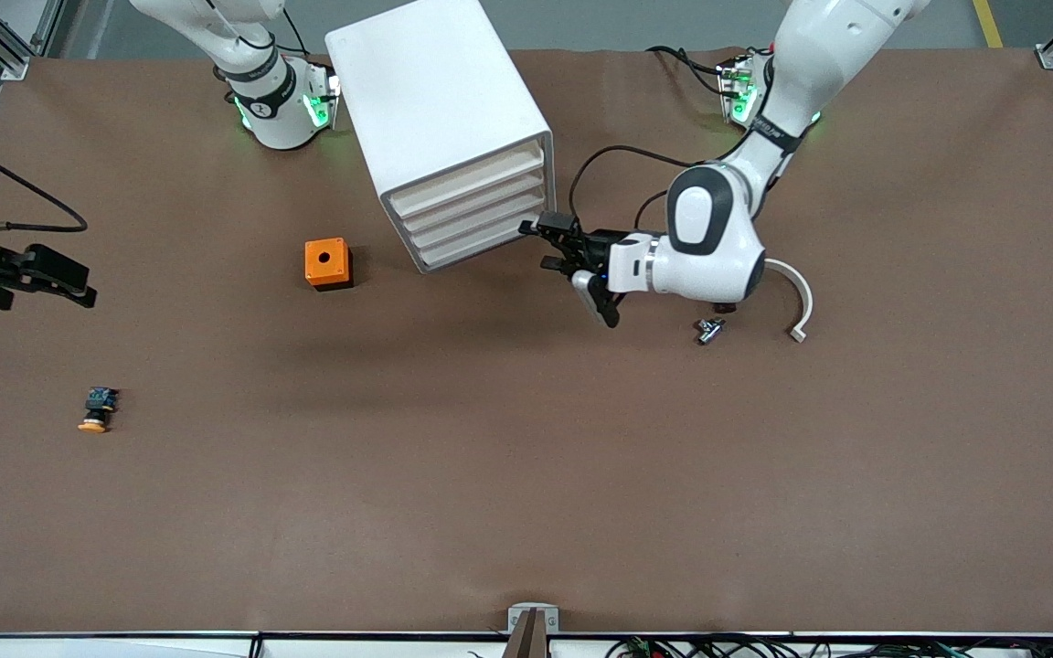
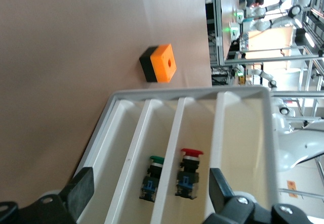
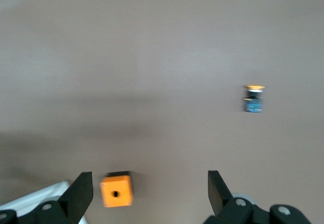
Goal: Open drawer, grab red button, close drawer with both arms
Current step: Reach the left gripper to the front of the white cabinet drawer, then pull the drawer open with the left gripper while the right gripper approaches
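I have only just started. My left fingers (image 1: 549, 228) are spread wide and hold nothing. They are right at the front of the white cabinet (image 1: 440, 100), down by its lower drawers. No drawer looks pulled out yet, so I think opening is the step I am on. After that I must get the button and then push the drawer shut with both arms. From my left wrist I can peek into the drawers. The red button (image 2: 190, 176) lies in one drawer (image 2: 197, 128), and a green button (image 2: 152, 178) lies in the drawer beside it. My right fingers (image 1: 65, 274) are spread wide and empty too. They wait over the tabletop (image 1: 490, 457) at the right arm's end. The orange box (image 1: 325, 262) sits near the cabinet. An orange-capped button (image 1: 99, 408) lies nearer the front camera.
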Tool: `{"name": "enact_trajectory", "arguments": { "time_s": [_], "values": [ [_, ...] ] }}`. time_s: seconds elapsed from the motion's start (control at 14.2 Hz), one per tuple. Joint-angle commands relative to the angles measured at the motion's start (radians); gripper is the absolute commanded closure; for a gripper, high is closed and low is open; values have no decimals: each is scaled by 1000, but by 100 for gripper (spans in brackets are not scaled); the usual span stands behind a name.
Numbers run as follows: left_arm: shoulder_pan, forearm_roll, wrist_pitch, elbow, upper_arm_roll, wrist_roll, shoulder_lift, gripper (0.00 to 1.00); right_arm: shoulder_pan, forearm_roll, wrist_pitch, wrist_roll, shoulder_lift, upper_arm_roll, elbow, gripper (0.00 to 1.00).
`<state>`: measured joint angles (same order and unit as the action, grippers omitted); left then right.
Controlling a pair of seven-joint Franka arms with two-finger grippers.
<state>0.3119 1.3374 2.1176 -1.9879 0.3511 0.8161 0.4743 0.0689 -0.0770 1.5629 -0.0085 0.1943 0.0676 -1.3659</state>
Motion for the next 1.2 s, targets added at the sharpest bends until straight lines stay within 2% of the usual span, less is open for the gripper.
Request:
{"name": "enact_trajectory", "arguments": {
  "time_s": [0.0, 0.14, 0.28, 0.35, 0.49, 0.63, 1.12],
  "values": [
    [12, 51, 2, 21, 11, 61, 49, 8, 60, -174, 6, -2, 60, -6, 16, 0],
    [12, 77, 2, 21, 41, 80, 66, 19, 45, -165, 6, 18, 70, -6, 13, 0],
    [12, 106, -1, 20, 63, 81, 82, 31, 23, -152, 8, 118, 70, -3, 13, 0],
    [12, 129, -2, 20, 77, 83, 96, 34, -1, -130, 8, 160, 70, -5, 14, 0],
    [12, 175, -2, 18, 91, 138, 125, 42, -79, -10, 8, 237, 68, -3, 14, 0],
    [10, 212, -13, 17, 98, 178, 156, 44, -147, 77, 5, 315, 68, -2, 14, 0],
    [12, 299, -18, 7, 157, 183, 161, 44, -234, 83, -3, 513, 68, -2, 13, 0]
  ]
}}
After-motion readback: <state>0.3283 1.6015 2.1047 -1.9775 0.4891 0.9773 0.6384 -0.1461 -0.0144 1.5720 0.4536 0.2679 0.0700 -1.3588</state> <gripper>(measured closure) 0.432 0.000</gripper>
